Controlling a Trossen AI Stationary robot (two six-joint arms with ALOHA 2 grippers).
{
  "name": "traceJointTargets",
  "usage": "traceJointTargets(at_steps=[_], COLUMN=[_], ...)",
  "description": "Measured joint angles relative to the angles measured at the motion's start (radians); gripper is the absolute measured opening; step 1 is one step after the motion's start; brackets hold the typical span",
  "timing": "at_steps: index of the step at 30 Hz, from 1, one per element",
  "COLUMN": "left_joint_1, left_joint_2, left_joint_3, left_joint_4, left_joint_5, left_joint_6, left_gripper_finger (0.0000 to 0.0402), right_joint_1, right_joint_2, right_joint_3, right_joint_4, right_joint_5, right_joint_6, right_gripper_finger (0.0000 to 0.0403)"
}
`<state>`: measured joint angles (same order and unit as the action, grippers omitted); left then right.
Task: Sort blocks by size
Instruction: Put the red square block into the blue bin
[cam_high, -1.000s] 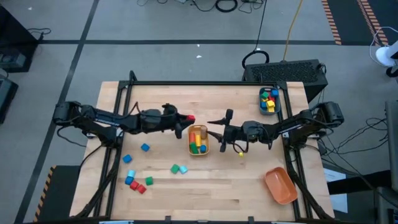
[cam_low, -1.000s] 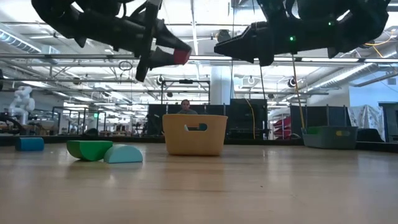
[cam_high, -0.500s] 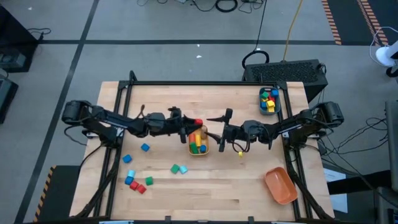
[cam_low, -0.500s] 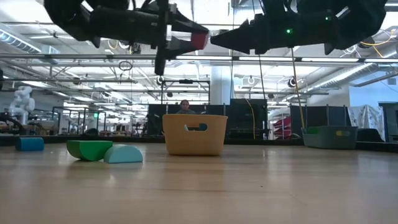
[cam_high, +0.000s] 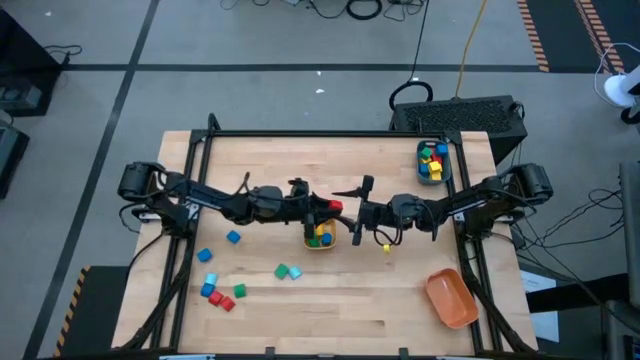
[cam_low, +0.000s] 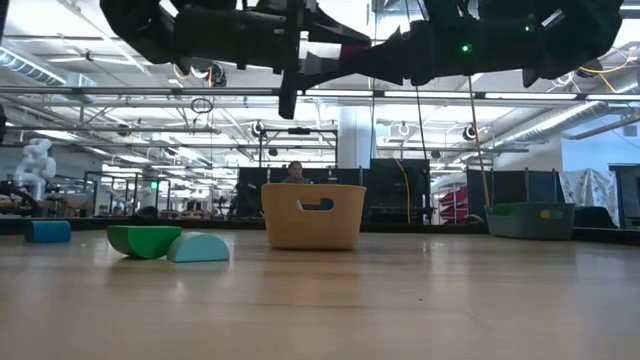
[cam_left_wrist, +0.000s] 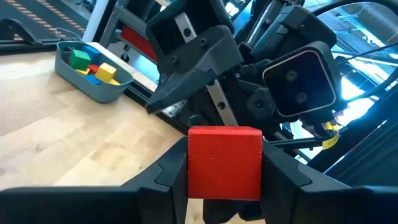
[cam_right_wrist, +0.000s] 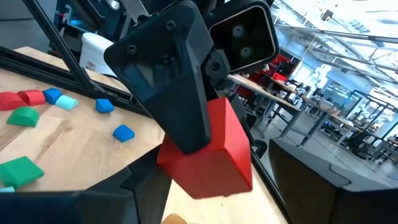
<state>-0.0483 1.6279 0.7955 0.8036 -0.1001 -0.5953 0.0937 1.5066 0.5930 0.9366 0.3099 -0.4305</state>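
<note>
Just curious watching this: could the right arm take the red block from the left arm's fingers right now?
Probably yes. The right gripper is open, right beside the red block held by the left gripper above the yellow bin, nothing between them.

A bin (cam_high: 318, 237) sits mid-counter (cam_high: 330, 300), blocks inside; loose blocks (cam_high: 222, 292) lie toward the counter's front left; a second bin (cam_high: 433, 161) sits back right; a third (cam_high: 451, 298) front right.

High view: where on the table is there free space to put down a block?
Free: the far-left quarter of the table and the near strip between the green block and the orange bin. Crowded: the centre, where both grippers meet over the yellow bin.
</note>
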Motion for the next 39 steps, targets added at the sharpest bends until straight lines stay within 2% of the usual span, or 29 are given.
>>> traceJointTargets(at_steps=[4,10,12,16,20,25,29,32,39], left_joint_1=[0.000,0.001,0.001,0.003,0.013,0.038,0.057,0.059,0.036], left_joint_2=[0.002,0.002,0.002,0.002,0.001,-0.052,-0.111,-0.148,-0.205], left_joint_3=[0.002,0.002,0.002,0.003,0.000,0.000,0.000,0.000,0.000], left_joint_4=[0.002,0.004,0.000,-0.038,-0.122,-0.268,-0.398,-0.458,-0.528], left_joint_5=[0.000,-0.004,-0.004,0.010,0.013,0.005,0.002,-0.023,-0.070], left_joint_6=[-0.001,-0.023,-0.031,0.029,0.094,0.110,0.111,0.116,0.167], left_gripper_finger=[0.0138,0.0138,0.0145,0.0184,0.0204,0.0209,0.0210,0.0211,0.0211], right_joint_1=[0.000,0.001,0.000,0.000,-0.001,-0.014,-0.052,-0.103,-0.247], right_joint_2=[0.000,0.000,0.000,0.001,-0.002,-0.025,-0.076,-0.144,-0.318], right_joint_3=[0.000,0.000,0.000,0.000,0.003,0.003,0.003,0.002,0.002], right_joint_4=[-0.001,0.002,0.001,-0.005,-0.007,-0.113,-0.289,-0.525,-1.057], right_joint_5=[-0.001,0.008,0.008,0.007,0.124,0.290,0.433,0.520,0.527], right_joint_6=[0.000,-0.018,-0.024,0.035,0.070,0.117,0.219,0.326,0.694], right_gripper_finger=[0.0214,0.0131,0.0124,0.0118,0.0117,0.0117,0.0117,0.0117,0.0117])
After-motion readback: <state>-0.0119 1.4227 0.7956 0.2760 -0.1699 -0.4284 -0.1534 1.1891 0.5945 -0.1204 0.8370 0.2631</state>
